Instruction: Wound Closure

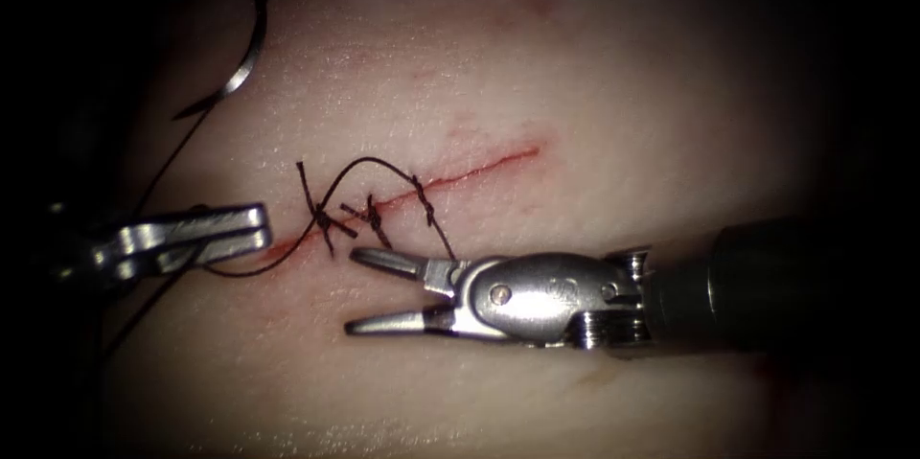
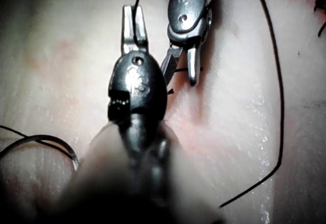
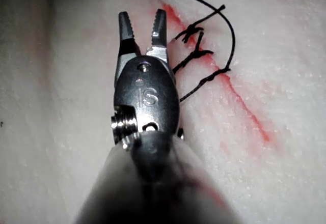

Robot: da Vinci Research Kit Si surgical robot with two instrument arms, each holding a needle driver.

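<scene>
— Tissue (image 1: 594,66), pale and glistening, spreads wide and bare beyond the right pincer (image 1: 356,290), whose steel jaws stand spread and hold nothing.

— And the cut (image 1: 479,167)?

— A thin red line running up and away from that pincer's tips; dark knotted thread (image 1: 369,215) crosses its near end, one strand passing right beside the upper jaw.

— The left pincer (image 1: 257,227)?

— Flat jaws slightly apart at the cut's left end, thread running beside them; whether they pinch it cannot be told.

— The needle (image 1: 251,52)?

— Curved, lying free on the tissue's dark edge, well above the left pincer.
</scene>
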